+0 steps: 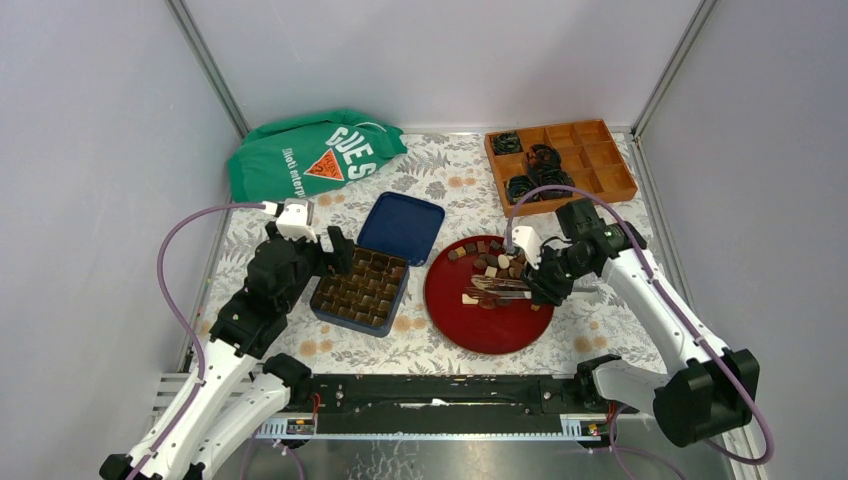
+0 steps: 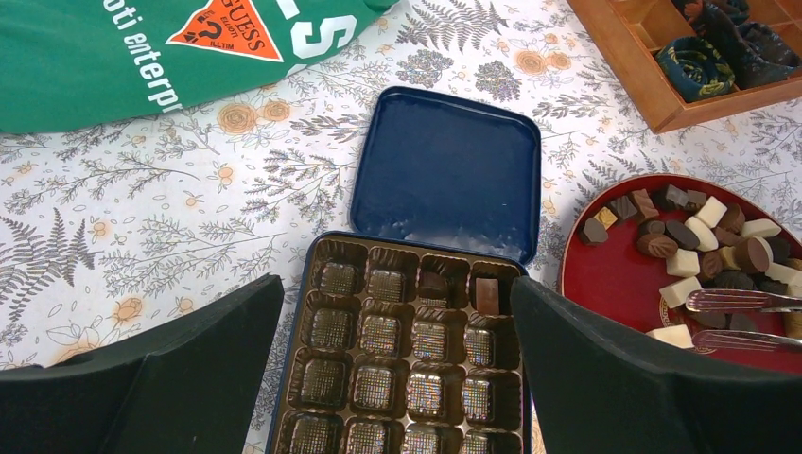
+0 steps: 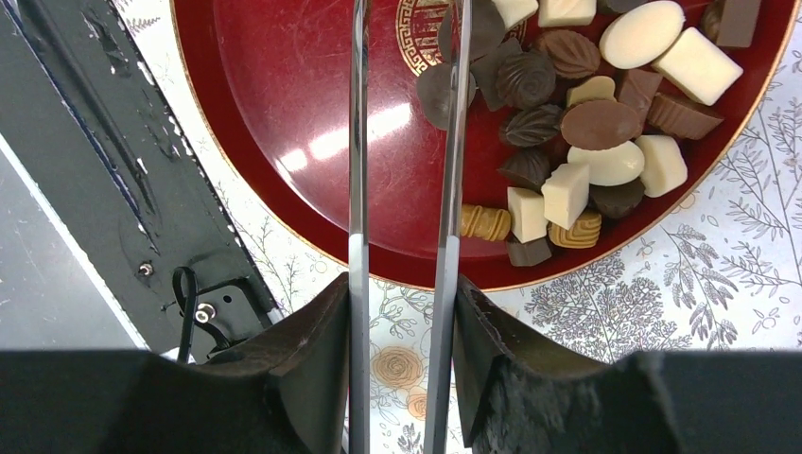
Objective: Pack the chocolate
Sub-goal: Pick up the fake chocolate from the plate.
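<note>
Left gripper [image 2: 395, 293]: jaws wide apart, holding nothing; it hangs over the open box.
Right gripper [image 3: 402, 312]: clamped on a pair of metal tongs [image 3: 357, 189], one finger pressing each blade from the outside.
Tongs: they reach out over the red plate [image 1: 480, 325] with the two blades apart; from where I stand I cannot tell whether any piece sits between the tips. A cream piece lies just beside one tip.
Chocolate [image 3: 586, 123]: most of it is heaped on the far part of the red plate, with dark, mid-brown and cream-white pieces touching one another, some leaf-shaped, some blocky.
Box [image 2: 378, 378]: a dark blue tin with a brown compartment insert, lying left of the plate. Two pieces sit in the row nearest the lid, a dark one and a mid-brown one in neighbouring cells at the plate end.
Lid [image 2: 444, 161]: blue, lying open side up just beyond the box and touching its far edge.
Green bag [image 1: 310, 155]: at the far left of the table, printed with white letters and a red triangle.
Wooden tray [image 1: 590, 160]: at the far right, divided into cells, dark rolled-up cloth items in several of them.
Cloth [image 1: 440, 170]: white with a fern and flower print, under everything.
</note>
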Robot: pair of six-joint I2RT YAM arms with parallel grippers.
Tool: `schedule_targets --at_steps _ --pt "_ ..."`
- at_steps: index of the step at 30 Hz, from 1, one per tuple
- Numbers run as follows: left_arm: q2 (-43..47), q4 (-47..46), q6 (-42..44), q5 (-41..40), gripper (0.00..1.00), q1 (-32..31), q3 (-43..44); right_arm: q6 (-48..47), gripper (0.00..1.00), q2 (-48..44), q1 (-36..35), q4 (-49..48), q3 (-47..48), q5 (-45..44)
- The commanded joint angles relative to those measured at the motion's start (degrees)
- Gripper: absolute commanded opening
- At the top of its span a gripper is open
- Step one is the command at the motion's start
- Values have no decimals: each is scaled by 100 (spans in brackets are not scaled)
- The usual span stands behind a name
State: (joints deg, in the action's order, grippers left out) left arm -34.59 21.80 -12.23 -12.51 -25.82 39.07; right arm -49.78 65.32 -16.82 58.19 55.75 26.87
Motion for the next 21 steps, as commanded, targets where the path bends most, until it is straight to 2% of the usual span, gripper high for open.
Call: schedule_targets --at_steps 1,21 --pt "36 -216 54 82 99 44 -29 -271 45 221 3 -47 135 81" --pt "5 -243 72 167 99 69 -22 -401 45 859 -126 -147 256 -56"
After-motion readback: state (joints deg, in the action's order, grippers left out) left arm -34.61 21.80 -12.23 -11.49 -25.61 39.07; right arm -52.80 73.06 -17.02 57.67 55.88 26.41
